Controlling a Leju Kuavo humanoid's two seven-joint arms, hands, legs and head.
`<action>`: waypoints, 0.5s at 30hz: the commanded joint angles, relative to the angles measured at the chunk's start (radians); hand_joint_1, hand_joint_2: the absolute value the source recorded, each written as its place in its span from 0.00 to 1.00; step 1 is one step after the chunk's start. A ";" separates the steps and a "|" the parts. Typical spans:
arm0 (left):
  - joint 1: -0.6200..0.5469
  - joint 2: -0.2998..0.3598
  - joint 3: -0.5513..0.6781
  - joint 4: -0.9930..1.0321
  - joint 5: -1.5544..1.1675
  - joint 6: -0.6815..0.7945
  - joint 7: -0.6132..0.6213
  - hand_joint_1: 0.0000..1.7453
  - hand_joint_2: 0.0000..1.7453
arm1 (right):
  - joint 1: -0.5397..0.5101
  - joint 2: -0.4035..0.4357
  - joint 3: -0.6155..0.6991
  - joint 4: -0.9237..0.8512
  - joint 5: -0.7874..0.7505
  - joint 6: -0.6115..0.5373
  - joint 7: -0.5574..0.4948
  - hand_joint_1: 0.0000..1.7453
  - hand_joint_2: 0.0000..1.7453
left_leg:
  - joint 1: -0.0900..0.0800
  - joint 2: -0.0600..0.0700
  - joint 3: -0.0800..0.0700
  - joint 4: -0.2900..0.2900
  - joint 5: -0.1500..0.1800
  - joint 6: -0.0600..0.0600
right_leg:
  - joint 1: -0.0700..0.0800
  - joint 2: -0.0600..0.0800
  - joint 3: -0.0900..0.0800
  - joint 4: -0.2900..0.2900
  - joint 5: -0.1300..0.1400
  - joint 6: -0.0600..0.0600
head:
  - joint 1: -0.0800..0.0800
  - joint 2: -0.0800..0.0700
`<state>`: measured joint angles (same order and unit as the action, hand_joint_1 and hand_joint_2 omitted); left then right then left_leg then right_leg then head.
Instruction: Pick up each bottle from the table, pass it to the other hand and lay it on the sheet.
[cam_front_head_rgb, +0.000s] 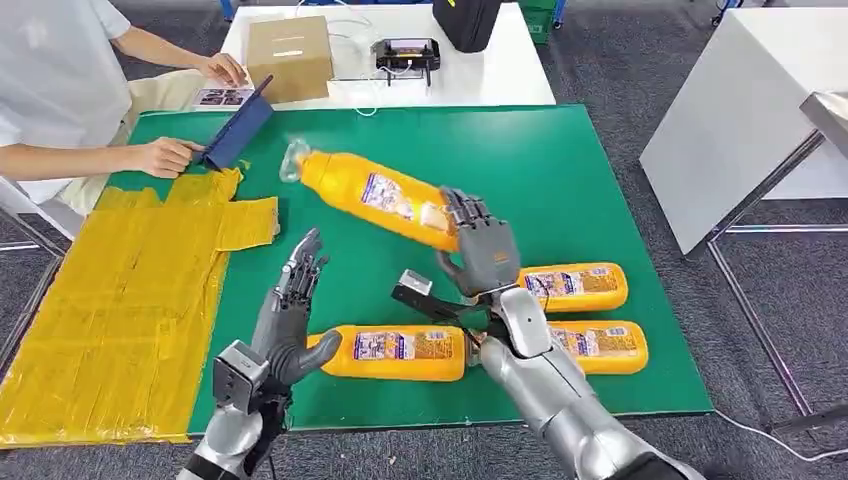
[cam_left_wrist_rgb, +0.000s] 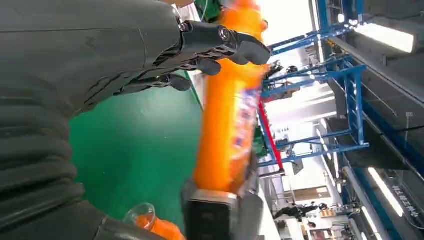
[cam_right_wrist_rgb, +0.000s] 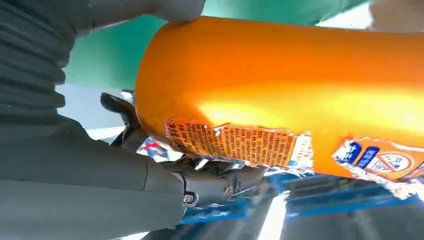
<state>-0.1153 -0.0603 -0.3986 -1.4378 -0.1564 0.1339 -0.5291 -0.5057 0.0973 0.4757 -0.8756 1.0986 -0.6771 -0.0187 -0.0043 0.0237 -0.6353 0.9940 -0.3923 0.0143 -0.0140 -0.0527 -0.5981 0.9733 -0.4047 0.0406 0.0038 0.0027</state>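
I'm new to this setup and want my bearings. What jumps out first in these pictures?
An orange bottle held up over the green table, gripped at its base by the right robot hand. The left robot hand is raised beside it, fingers apart and holding nothing. Three more bottles lie on the table near the robot, and a yellow sheet covers the table's left side, where a person sits.

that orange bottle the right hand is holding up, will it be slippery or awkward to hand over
Probably somewhat slippery: the orange bottle has a smooth, glossy body, with glare on it in the right wrist view. Likely awkward too, since the right hand grips only its base end, leaving the long body cantilevered toward the open left hand. Being round, it may roll once laid down.
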 joint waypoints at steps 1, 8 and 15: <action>0.009 -0.002 0.039 0.001 -0.015 -0.002 0.013 0.00 1.00 | 0.036 0.002 -0.126 -0.121 -0.129 0.007 -0.059 1.00 1.00 | 0.001 -0.001 0.002 0.000 -0.001 -0.001 | 0.000 0.003 0.003 0.000 -0.001 -0.001 | 0.000 0.000; 0.081 -0.001 0.082 -0.053 -0.057 0.013 0.019 0.00 1.00 | 0.244 0.041 -0.280 -0.438 -0.518 0.061 -0.199 1.00 1.00 | 0.001 -0.002 0.003 -0.001 -0.002 -0.001 | 0.000 0.001 0.004 -0.001 -0.002 -0.001 | 0.000 0.000; 0.097 0.028 0.095 -0.079 -0.055 0.010 0.012 0.00 1.00 | 0.341 0.007 -0.011 -0.499 -0.711 0.434 -0.315 1.00 1.00 | 0.002 -0.001 0.005 0.000 -0.006 -0.002 | 0.001 0.005 0.005 0.000 -0.004 -0.003 | 0.000 0.000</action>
<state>-0.0303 -0.0599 -0.3414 -1.5034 -0.2117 0.1511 -0.5161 -0.2631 0.1255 0.2739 -1.2548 0.4232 -0.4635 -0.2641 -0.0043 0.0237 -0.6361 0.9938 -0.3951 0.0138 -0.0138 -0.0526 -0.5989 0.9733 -0.4059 0.0397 0.0034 0.0027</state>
